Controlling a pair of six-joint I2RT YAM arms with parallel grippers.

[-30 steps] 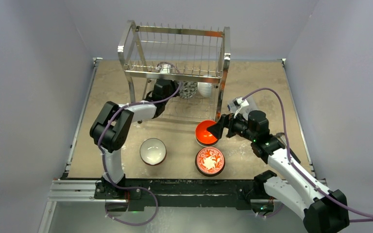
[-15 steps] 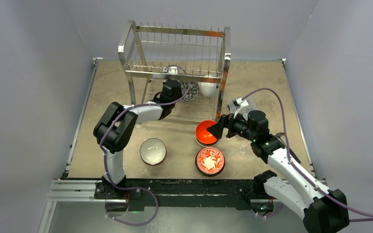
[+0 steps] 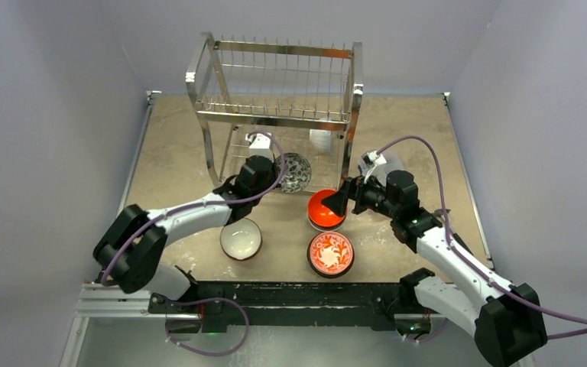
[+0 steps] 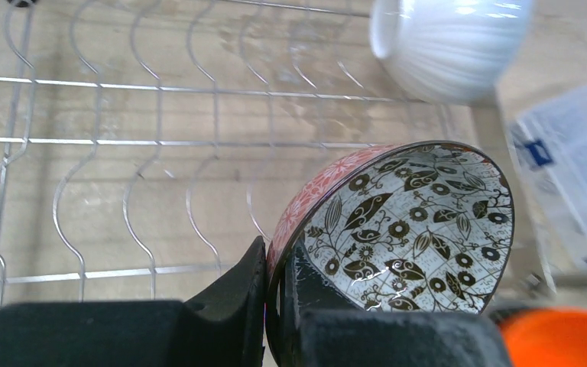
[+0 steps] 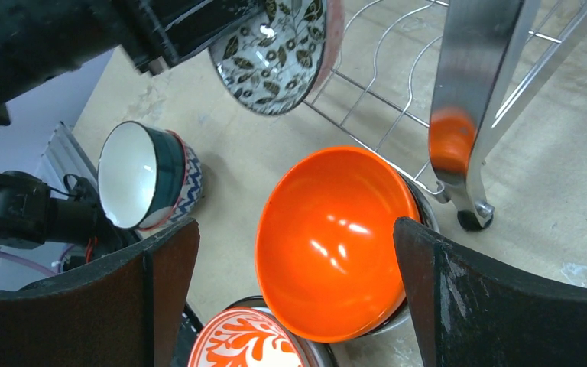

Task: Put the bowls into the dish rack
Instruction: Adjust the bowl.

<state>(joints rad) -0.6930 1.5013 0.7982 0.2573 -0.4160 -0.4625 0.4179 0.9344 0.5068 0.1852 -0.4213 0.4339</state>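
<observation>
The dish rack (image 3: pixel 275 115) stands at the back of the table. My left gripper (image 3: pixel 266 165) is shut on the rim of a grey-black patterned bowl (image 3: pixel 295 172), one finger inside and one outside. The left wrist view shows this bowl (image 4: pixel 413 229) on its side over the lower wire shelf (image 4: pixel 122 138), in my left gripper (image 4: pixel 273 306). A white bowl (image 3: pixel 321 139) (image 4: pixel 451 46) rests further back on that shelf. My right gripper (image 3: pixel 342 200) (image 5: pixel 294 229) hangs open over the orange bowl (image 3: pixel 325 208) (image 5: pixel 336 237).
A red-and-white floral bowl (image 3: pixel 330 253) (image 5: pixel 244 344) sits just in front of the orange one. A bowl with a white inside and dark green outside, stacked in a blue patterned one (image 3: pixel 240 238) (image 5: pixel 134 176), lies to the left. The rack's front right leg (image 5: pixel 466 92) stands close beside the orange bowl. A clear box (image 3: pixel 378 164) lies right of the rack.
My left gripper closed on the patterned bowl on the lower shelf and drew it toward the shelf's front edge. The right gripper barely moved.
</observation>
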